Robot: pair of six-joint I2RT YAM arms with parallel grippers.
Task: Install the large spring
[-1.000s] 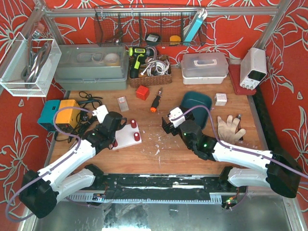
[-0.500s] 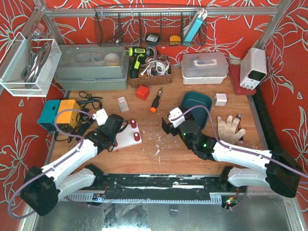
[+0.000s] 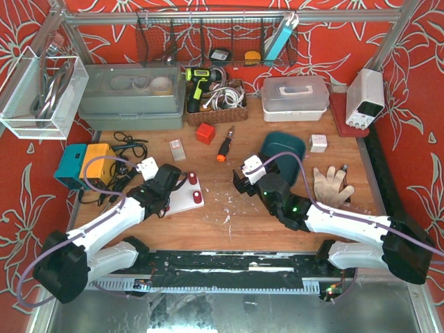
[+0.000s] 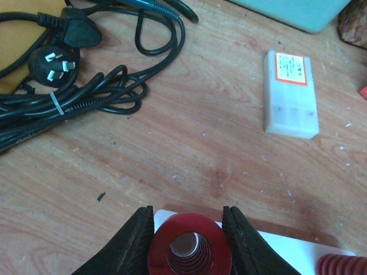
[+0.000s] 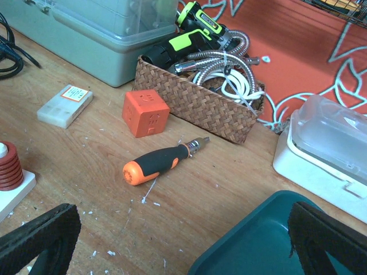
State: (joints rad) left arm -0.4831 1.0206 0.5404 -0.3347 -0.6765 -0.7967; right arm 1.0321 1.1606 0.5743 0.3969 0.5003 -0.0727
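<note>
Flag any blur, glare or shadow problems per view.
Left wrist: large spring sharp, cropped by the bottom edge, soft shadow on the table. Right wrist: screwdriver crisp, own fingers dark and blurred in the corners. Top external: even light, no hard shadows.

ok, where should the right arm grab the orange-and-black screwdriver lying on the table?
Take the orange-and-black screwdriver by its black mid-handle, from straight above, with the fingers across its width. It lies flat on the wooden table with bare wood along both sides; its bit end nears the wicker basket.

Red spring (image 4: pixel 192 224), white base plate (image 3: pixel 179 201), orange cube (image 5: pixel 145 113), red floral walls (image 3: pixel 416 69)
</note>
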